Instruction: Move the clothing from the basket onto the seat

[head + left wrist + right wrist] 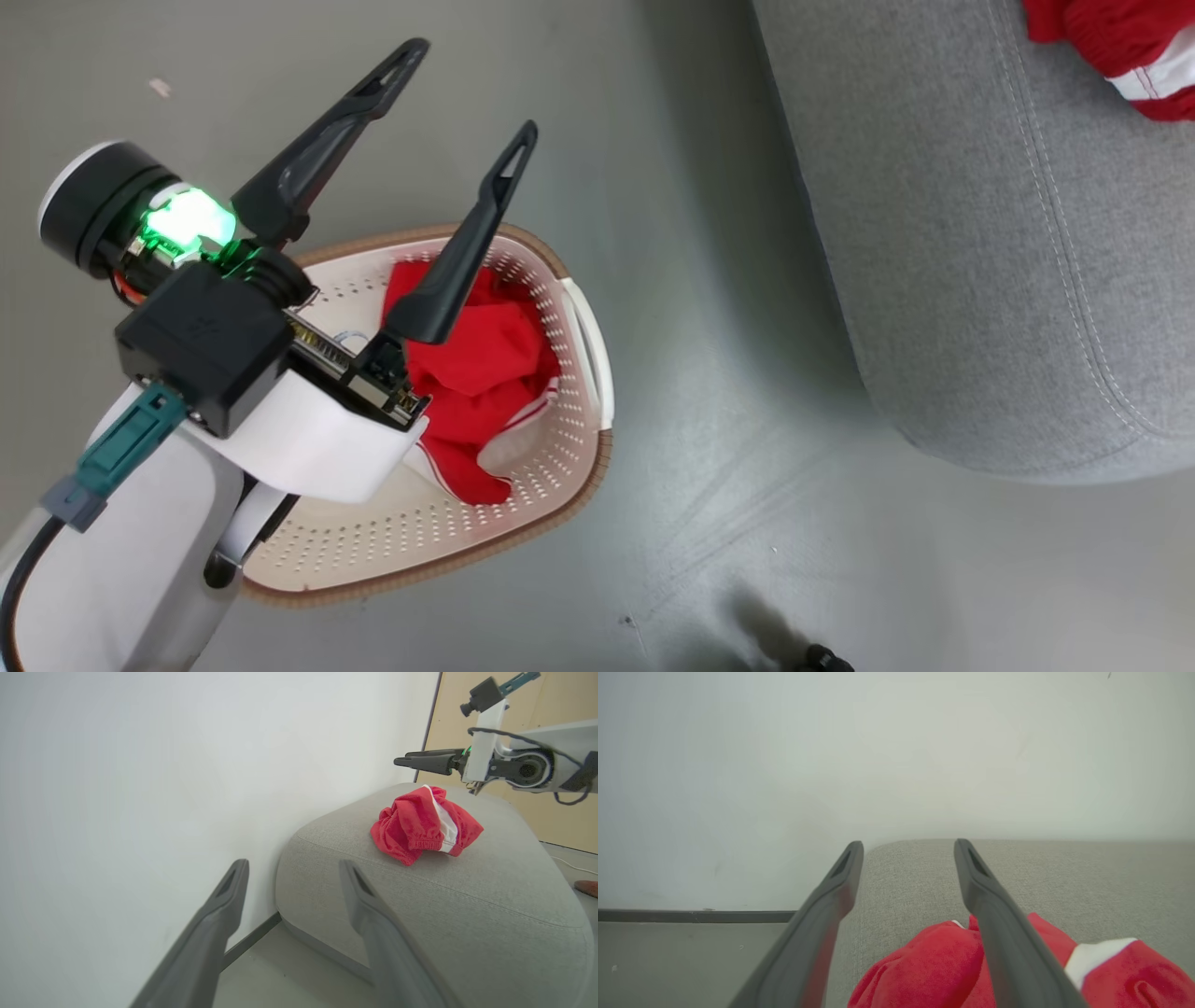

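One garment (423, 823) was laid on the seat (467, 896), the other garment (485, 364) left in the basket (560, 467); left gripper (471, 88) and right gripper (909, 845) were spread wide

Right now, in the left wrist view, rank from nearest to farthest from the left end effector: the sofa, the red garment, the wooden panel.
1. Sofa, its near corner just ahead of the left end effector.
2. Red garment, lying on top of it.
3. Wooden panel, behind, upper right.
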Robot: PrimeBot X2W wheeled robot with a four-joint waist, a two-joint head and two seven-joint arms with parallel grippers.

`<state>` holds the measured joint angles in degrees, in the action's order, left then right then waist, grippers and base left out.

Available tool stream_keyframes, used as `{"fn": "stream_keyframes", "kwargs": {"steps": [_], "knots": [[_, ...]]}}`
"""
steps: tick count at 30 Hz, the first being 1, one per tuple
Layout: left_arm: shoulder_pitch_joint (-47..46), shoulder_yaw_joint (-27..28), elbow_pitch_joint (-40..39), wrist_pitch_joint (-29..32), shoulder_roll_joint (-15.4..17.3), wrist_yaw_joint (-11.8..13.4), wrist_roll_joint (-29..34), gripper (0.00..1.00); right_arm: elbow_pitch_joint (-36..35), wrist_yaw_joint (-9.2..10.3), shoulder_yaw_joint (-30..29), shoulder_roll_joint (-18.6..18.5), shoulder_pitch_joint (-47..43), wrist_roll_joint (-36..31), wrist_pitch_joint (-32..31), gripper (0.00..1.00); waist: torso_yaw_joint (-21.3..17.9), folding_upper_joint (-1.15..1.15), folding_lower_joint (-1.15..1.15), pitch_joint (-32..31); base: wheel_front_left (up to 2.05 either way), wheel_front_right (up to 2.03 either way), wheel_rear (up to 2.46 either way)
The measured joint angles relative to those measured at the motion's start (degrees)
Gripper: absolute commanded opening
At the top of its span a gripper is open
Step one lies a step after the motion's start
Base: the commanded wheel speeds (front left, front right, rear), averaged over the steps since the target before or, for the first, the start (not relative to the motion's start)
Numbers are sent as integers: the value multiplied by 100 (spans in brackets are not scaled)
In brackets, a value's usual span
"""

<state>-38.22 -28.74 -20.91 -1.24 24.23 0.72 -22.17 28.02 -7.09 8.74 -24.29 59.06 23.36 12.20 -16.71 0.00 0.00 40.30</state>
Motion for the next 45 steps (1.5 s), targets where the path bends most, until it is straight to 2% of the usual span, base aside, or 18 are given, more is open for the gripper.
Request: {"fn": "stream_keyframes", "kwargs": {"steps": [18, 24, 38, 45], "knots": [[1013, 539, 498, -969, -240, 520, -368, 100, -383, 0, 944, 146, -463, -341, 79, 100, 731, 0, 0, -820, 0, 0, 0], [1408, 736, 730, -1115, -313, 621, -550, 100, -459, 0, 1151, 235, -784, -405, 131, 100, 995, 0, 0, -1169, 0, 0, 0], [2124, 1085, 1192, -1257, -475, 728, -829, 100, -583, 0, 926, 331, -1569, -541, 218, 100, 1405, 0, 0, -1891, 0, 0, 0], [2427, 1195, 1359, -1298, -571, 773, -946, 100, -1128, 0, 612, 545, -1946, -582, 225, 100, 1551, 0, 0, -2242, 0, 0, 0]]}}
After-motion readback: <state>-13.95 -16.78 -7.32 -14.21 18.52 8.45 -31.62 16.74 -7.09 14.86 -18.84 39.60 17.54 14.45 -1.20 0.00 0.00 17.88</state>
